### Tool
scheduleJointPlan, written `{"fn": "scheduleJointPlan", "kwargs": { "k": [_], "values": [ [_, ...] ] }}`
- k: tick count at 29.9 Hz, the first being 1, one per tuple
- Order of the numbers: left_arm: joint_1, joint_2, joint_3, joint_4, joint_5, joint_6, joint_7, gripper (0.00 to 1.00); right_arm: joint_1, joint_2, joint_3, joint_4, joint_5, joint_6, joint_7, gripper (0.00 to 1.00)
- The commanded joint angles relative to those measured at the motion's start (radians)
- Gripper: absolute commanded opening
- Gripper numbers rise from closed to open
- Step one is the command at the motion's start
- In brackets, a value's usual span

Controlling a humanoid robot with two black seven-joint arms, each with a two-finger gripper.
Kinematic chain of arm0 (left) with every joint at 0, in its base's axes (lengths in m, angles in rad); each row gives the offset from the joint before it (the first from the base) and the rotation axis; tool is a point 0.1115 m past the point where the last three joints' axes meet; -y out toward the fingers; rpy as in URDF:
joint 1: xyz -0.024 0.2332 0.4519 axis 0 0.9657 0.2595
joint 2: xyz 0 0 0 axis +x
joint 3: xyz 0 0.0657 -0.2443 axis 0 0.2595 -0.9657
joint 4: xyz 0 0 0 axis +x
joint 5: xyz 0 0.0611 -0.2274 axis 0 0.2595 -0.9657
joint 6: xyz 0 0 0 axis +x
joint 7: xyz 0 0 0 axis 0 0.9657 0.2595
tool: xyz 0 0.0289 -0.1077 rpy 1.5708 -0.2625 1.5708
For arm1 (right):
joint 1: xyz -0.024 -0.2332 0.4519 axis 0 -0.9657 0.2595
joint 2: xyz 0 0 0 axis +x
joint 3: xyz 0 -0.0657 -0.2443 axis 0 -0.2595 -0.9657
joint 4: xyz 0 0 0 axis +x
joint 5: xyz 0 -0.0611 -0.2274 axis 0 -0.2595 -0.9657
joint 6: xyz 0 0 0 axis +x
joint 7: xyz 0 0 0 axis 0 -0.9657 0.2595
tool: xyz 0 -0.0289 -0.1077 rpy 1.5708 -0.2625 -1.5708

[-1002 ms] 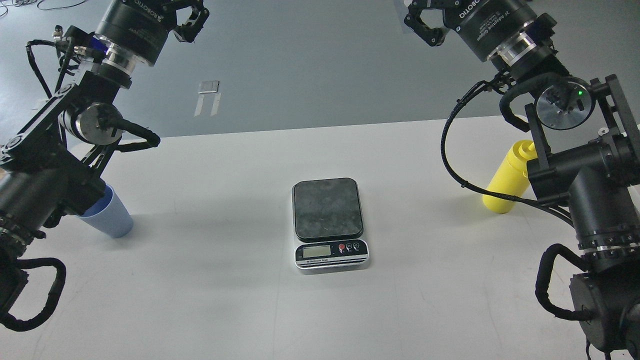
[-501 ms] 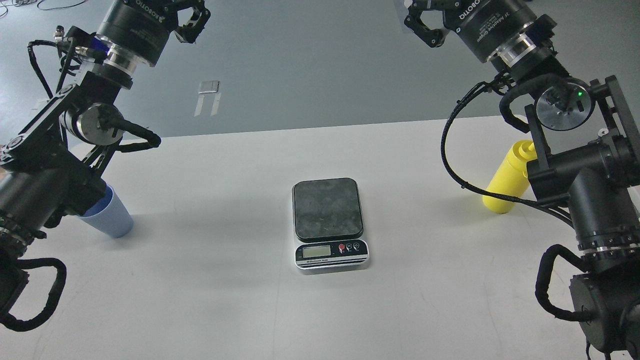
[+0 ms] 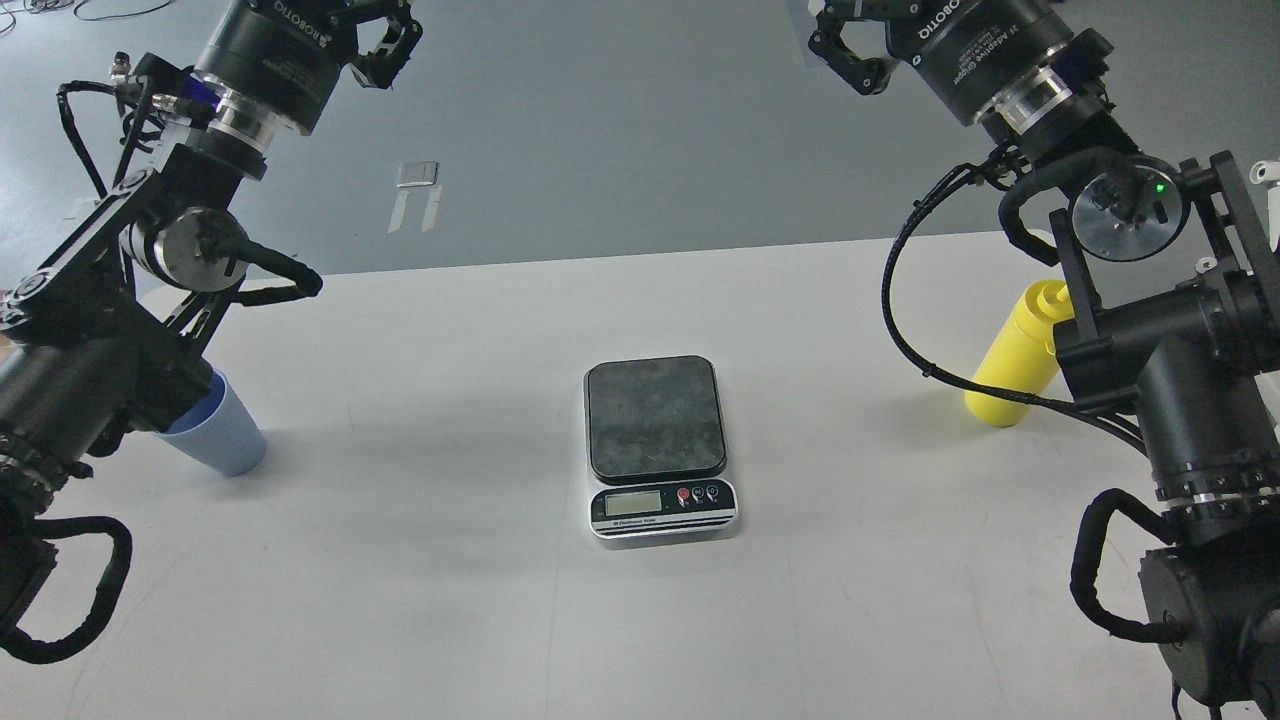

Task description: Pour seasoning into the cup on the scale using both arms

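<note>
Behind the left arm (image 3: pixel 90 340), cup (image 3: pixel 222 435) half-hidden

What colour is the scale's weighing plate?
Dark grey, faintly mottled, on the scale; head view.

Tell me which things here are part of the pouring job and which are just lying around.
Part of the job:
yellow bottle
blue cup
scale
left gripper
right gripper

Just lying around:
small grey piece on the floor beyond the table
</note>
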Motion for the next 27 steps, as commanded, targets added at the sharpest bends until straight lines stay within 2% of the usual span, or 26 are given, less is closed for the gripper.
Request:
{"fn": "scheduleJointPlan", "kwargs": {
  "k": [1, 27],
  "values": [
    [0.000, -0.001, 0.000, 0.000, 0.000, 0.001, 0.000, 0.98, 0.000, 0.000, 0.000, 0.000, 0.000, 0.000, 0.000, 1.00],
    [-0.001, -0.006, 0.022, -0.003, 0.012, 0.004, 0.003, 0.98, -0.003, -0.002, 0.003, 0.000, 0.000, 0.000, 0.000, 1.00]
  ]
}}
